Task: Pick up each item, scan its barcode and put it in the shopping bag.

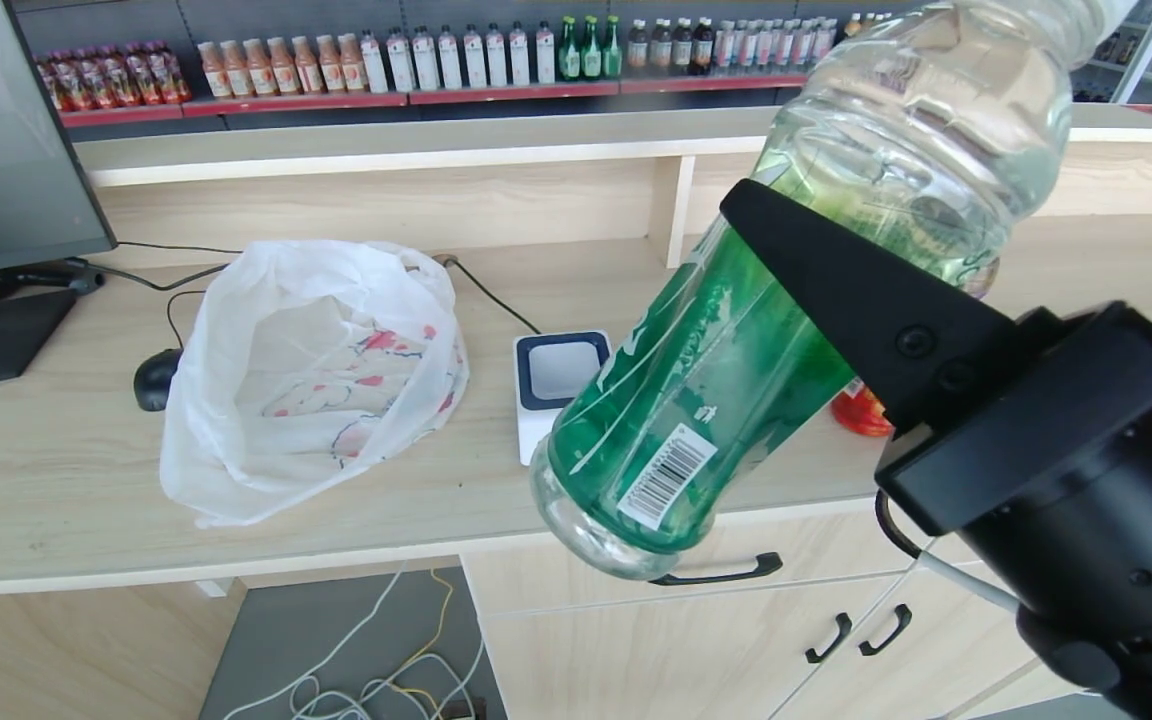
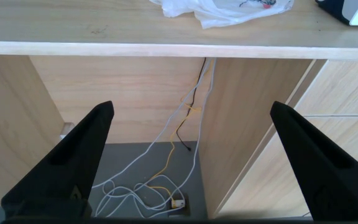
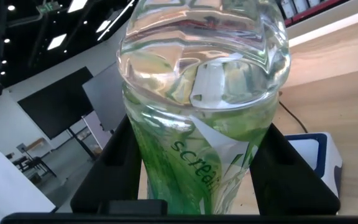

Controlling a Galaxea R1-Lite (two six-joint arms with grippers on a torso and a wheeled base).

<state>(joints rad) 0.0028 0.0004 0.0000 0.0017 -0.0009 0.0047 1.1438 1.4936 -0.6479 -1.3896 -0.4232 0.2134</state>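
The bottle (image 1: 726, 350) hangs tilted over the surface (image 1: 56, 470) at its front edge, clamped in the right fingers (image 1: 836, 300). Its base is lowest, beside the scanner (image 1: 561, 375), and its barcode (image 1: 666, 475) faces upward, away from it. Lower down, the left fingers (image 2: 79, 162) gape empty.

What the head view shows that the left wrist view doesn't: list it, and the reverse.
Head view adds: the right pincer gripping a green-labelled bottle, its barcode, a monitor and a mouse. Left wrist view adds: the left pincer, open, in front of the counter. Both: the shopping bag, the scanner, the counter and loose cables on the floor.
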